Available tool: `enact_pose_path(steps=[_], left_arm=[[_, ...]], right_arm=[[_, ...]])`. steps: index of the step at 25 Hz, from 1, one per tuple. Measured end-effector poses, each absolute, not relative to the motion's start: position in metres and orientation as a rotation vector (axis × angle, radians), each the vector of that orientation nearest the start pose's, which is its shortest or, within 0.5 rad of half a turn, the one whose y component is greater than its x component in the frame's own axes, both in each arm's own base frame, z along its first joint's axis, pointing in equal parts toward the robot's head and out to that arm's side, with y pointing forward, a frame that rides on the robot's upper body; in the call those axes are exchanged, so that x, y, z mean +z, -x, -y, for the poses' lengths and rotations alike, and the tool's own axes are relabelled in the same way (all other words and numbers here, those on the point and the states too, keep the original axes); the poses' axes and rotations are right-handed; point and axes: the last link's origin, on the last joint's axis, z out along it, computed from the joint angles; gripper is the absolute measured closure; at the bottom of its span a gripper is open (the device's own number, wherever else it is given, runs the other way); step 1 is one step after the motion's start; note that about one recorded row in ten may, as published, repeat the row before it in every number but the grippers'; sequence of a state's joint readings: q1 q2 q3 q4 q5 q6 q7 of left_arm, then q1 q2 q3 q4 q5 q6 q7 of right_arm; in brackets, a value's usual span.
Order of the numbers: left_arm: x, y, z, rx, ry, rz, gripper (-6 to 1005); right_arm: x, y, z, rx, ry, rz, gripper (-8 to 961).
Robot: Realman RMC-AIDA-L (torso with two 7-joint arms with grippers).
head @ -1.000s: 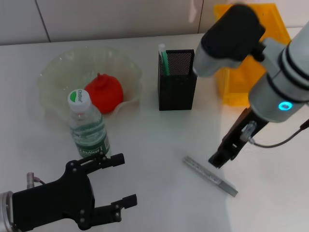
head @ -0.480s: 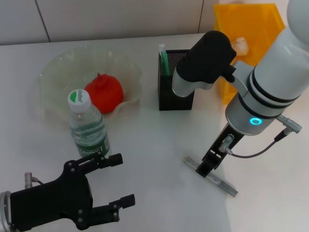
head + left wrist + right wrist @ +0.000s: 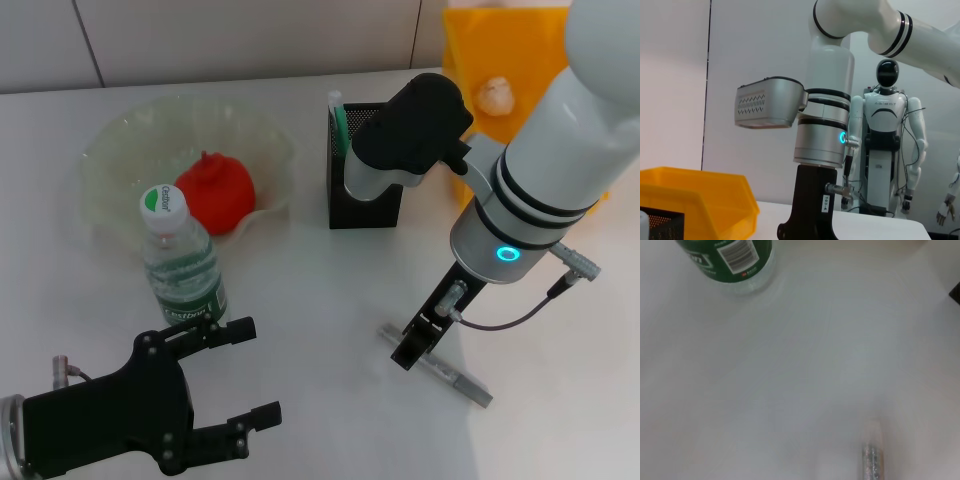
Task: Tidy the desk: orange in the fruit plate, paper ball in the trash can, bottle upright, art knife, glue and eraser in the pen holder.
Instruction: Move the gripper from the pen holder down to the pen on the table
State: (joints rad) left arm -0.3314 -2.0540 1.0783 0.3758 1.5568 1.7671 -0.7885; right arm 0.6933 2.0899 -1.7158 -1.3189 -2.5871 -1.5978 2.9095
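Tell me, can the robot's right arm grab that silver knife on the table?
Probably yes. The right pincer hangs just over the far end of the art knife, which lies flat on open table with nothing beside it.

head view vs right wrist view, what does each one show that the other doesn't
Of the two, only the head view shows the orange in the fruit plate, the paper ball in the trash can, the left tool parked at the near left with fingers apart, and the right tool down over the art knife. Only the right wrist view shows the barcode on the label. Both show the upright bottle, the art knife and the table.
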Motion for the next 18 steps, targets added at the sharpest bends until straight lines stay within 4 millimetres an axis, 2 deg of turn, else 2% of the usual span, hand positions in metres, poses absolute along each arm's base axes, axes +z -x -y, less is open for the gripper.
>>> enact_pose_path(steps=[10,18], left_arm=[[-0.0384,0.2754,-0.2264,-1.122,2.746,0.207,194],[-0.0387,0.2753,-0.2260,-1.124,2.746,0.208,194]], right_arm=[[-0.0653,-0.1495,-0.3257,-0.787,2.579,-0.988,292],[-0.0666,-0.1517,-0.3267,-0.792,2.574,-0.997,436]])
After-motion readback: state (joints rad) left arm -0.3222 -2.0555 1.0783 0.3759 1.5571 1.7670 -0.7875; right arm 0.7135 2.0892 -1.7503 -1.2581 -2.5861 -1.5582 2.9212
